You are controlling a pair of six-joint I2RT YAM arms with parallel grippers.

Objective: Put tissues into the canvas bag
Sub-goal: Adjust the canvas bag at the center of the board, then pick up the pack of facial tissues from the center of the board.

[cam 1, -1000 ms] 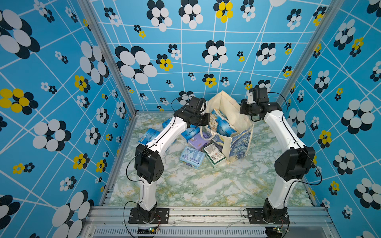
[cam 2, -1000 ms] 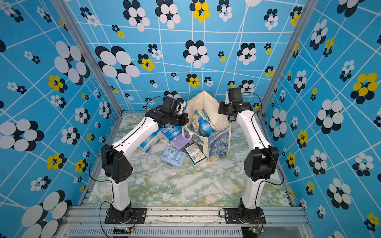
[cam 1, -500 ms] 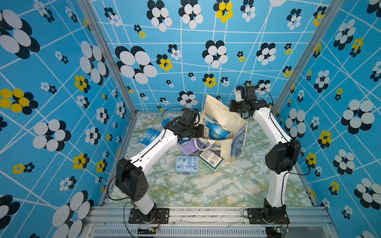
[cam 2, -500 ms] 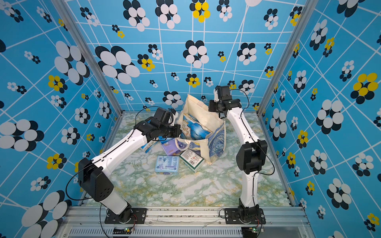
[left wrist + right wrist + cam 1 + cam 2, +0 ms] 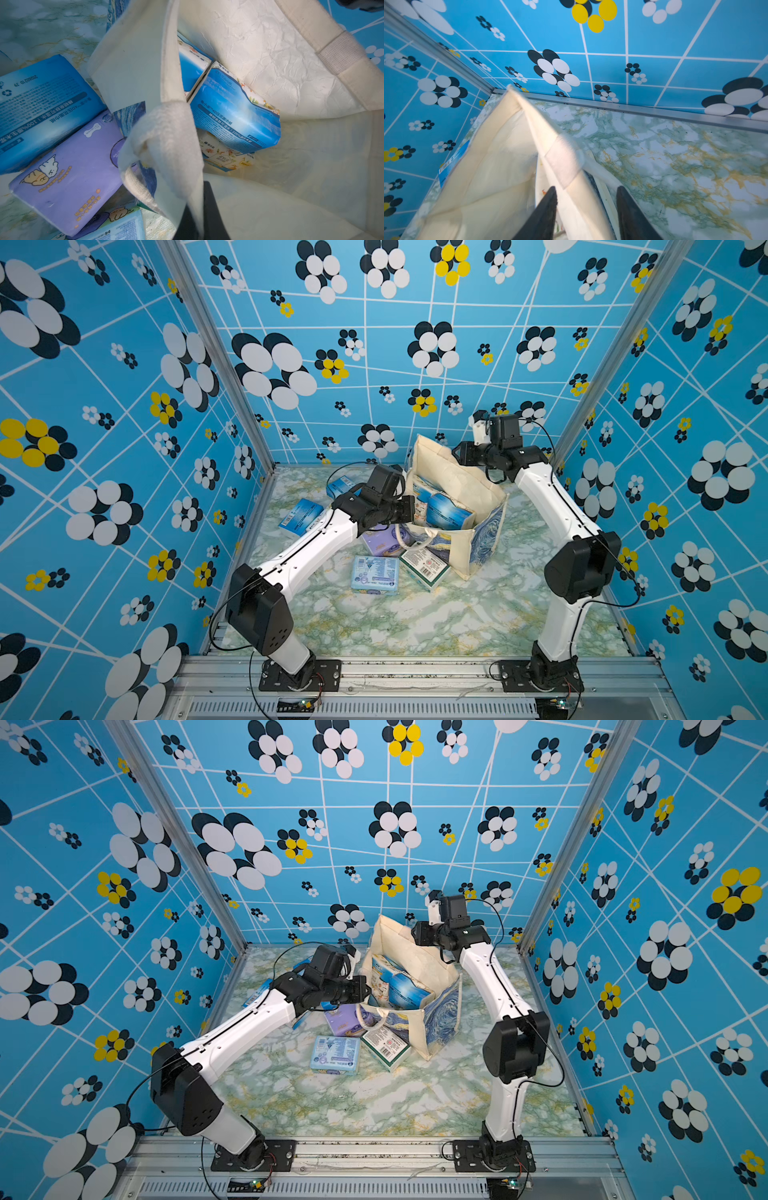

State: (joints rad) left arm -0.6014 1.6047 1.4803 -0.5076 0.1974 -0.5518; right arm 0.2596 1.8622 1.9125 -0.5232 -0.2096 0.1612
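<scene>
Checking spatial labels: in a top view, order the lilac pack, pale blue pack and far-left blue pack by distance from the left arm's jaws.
1. Lilac pack, right beside the bag.
2. Pale blue pack, nearer the front.
3. Blue pack, far left by the wall.

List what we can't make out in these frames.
Inside canvas bag: left wrist view, near wall and top blue packs hide how many lie beneath.
Left gripper: jaws under canvas in its wrist view, behind the wrist in both top views.
Right gripper: wrist view blurred; whether the open jaws touch the bag rim is unclear.
Lilac pack: partly behind the left arm, both top views.
</scene>
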